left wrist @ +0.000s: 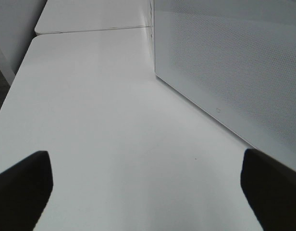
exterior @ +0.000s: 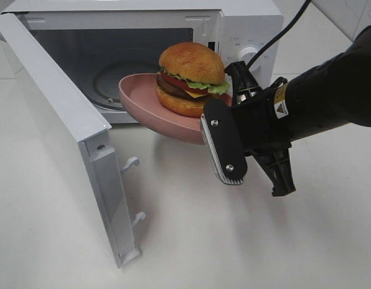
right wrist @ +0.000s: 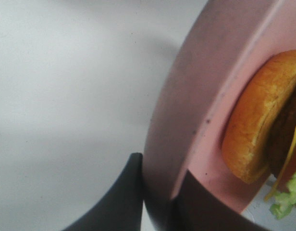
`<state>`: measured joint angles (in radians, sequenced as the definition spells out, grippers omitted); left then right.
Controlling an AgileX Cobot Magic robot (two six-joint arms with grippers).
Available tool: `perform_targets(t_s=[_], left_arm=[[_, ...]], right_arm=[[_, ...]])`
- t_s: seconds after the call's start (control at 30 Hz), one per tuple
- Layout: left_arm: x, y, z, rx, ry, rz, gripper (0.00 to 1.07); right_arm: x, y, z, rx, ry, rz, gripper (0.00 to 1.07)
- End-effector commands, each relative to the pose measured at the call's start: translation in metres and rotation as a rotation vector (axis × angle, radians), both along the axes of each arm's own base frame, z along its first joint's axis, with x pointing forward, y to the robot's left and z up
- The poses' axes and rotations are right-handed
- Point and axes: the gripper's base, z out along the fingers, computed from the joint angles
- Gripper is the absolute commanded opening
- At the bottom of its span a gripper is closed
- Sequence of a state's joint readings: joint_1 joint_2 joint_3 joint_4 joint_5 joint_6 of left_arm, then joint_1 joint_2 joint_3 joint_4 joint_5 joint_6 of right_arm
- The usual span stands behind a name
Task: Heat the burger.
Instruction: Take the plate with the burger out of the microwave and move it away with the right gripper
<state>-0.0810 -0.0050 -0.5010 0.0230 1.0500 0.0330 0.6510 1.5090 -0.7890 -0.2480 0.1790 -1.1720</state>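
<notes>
Overhead: right gripper [exterior: 217,123] clamped on pink plate [exterior: 143,99] rim, burger [exterior: 191,78] riding on it at the microwave [exterior: 246,30] mouth. Left wrist: left gripper [left wrist: 148,190] jaws apart, empty. Right wrist: fingers [right wrist: 133,192] pinch rim. Burger looks firm, tightly stacked, probably stays put; carry by plate, level.

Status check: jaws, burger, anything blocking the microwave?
Right gripper shut on pink plate rim, plate lifted at microwave opening. Burger upright on plate. Left gripper open, empty. Door wide open, cavity path clear.
</notes>
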Motion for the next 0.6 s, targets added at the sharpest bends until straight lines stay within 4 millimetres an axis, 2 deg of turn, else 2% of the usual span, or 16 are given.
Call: perform_targets(t_s=[0.03,0.3,0.33,0.47,0.6], left_arm=[[-0.003,0.0,0.0,-0.003,-0.03,0.0,1.0],[-0.003,0.0,0.0,-0.003,-0.03,0.0,1.0],[-0.003,0.0,0.0,-0.003,-0.03,0.0,1.0],[-0.003,0.0,0.0,-0.003,-0.03,0.0,1.0],[-0.003,0.0,0.0,-0.003,-0.03,0.0,1.0]], right_arm=[[-0.008,-0.007,0.018,0.053,-0.088,0.017,0.0],[-0.036,-0.036,0.027,-0.035,-0.117,0.017,0.0],[-0.043,-0.044,0.029,-0.062,-0.119,-0.002,0.0],[-0.051,-0.056,0.032,-0.102,-0.119,-0.039,0.0],[-0.065,-0.075,0.035,-0.151,-0.119,-0.109,0.0]])
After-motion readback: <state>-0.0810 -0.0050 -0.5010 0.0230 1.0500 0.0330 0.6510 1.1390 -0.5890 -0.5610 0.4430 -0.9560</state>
